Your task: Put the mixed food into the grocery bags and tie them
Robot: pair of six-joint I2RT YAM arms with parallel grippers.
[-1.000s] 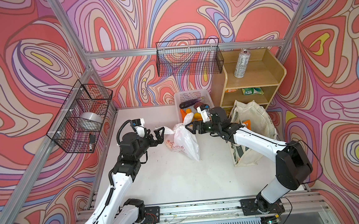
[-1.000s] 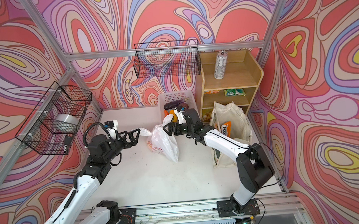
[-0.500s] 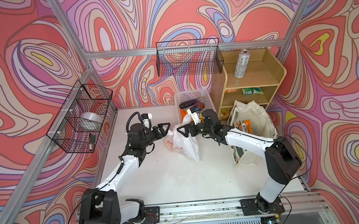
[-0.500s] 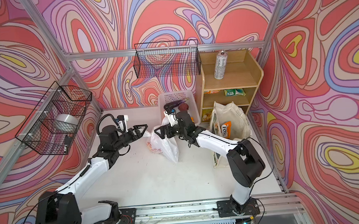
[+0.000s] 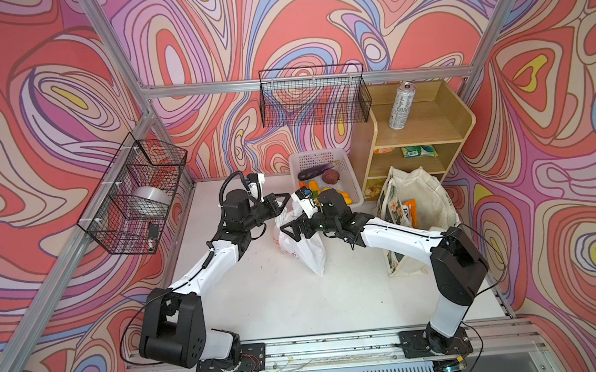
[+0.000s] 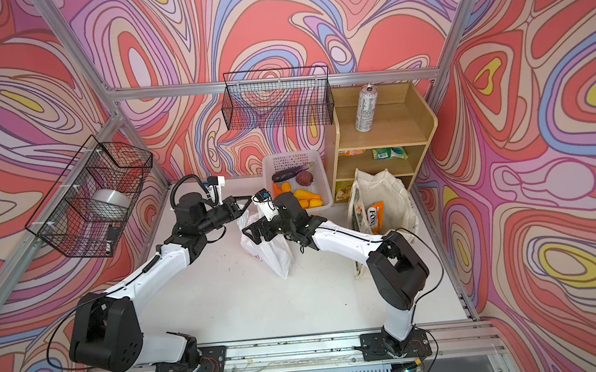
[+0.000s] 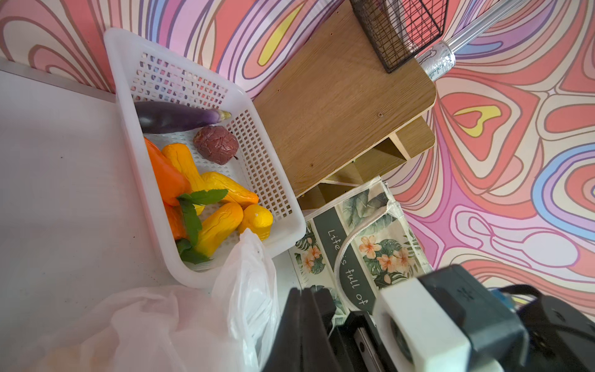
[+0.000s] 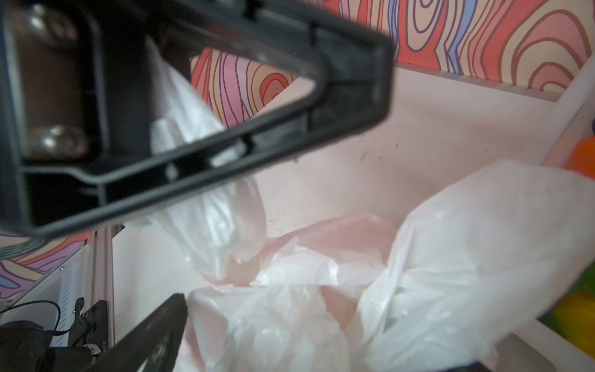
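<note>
Slippage is risked: the thin plastic bag (image 5: 306,254) is pinched only by the left claw (image 5: 286,205) at eleven o'clock, the right claw (image 5: 291,232) being open.

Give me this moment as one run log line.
left gripper: jaws shut beside plastic bag handle, hold unclear | right gripper: jaws open over plastic bag | basket: vegetables inside | tote: snack packet inside

walls (image 5: 278,26): pink, red, purple, blue, yellow swirls with dark lines
plastic bag (image 5: 304,251): white, red letters
tote (image 7: 380,232): cream, green leaves, pink-orange flowers, dark green stripe with white words
snack packet (image 5: 411,209): orange
basket (image 5: 314,156): white, full of little holes
eggplant (image 5: 315,171): dark purple
round fruit (image 5: 331,176): dark red, wrinkly
can (image 5: 400,106): silver
shelf (image 5: 425,127): light brown wood
wire baskets (image 5: 313,96): black
arms (image 5: 209,268): white and black
</note>
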